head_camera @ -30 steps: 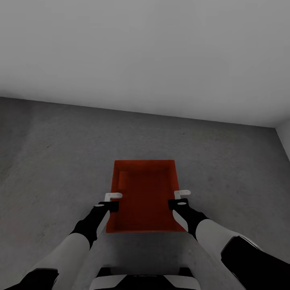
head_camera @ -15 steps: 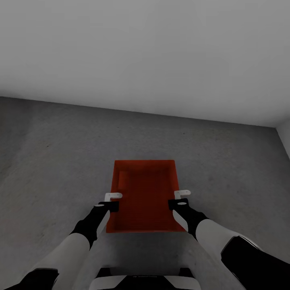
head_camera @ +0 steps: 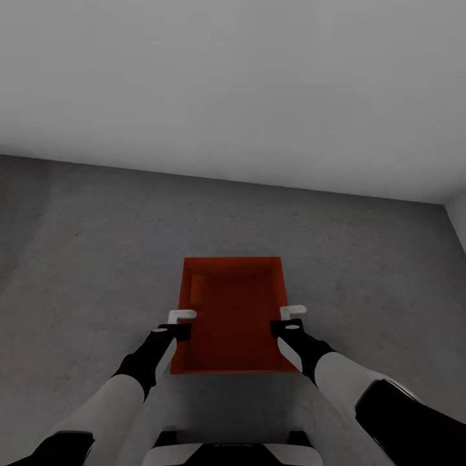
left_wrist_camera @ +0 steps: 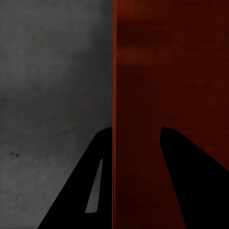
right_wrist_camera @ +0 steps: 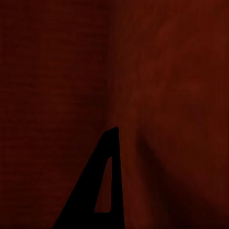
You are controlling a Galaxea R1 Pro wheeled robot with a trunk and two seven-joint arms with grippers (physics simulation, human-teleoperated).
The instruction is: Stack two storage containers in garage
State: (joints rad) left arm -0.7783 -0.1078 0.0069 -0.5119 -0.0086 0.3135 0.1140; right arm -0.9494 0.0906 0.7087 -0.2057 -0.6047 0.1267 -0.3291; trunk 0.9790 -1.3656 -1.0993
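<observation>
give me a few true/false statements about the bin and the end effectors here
1. The orange-red storage container is over dark grey concrete floor. True.
2. The left end effector straddles the container's wall, one finger outside. True.
3. The right end effector hangs far from the bin. False: it is at the bin's right wall.
4. Two bins are stacked. False: one bin shows.
5. The bin has a lid. False: it is open-topped.

Dim, flat, soft-edged render; faint shadow beneath the container (head_camera: 232, 310).
</observation>
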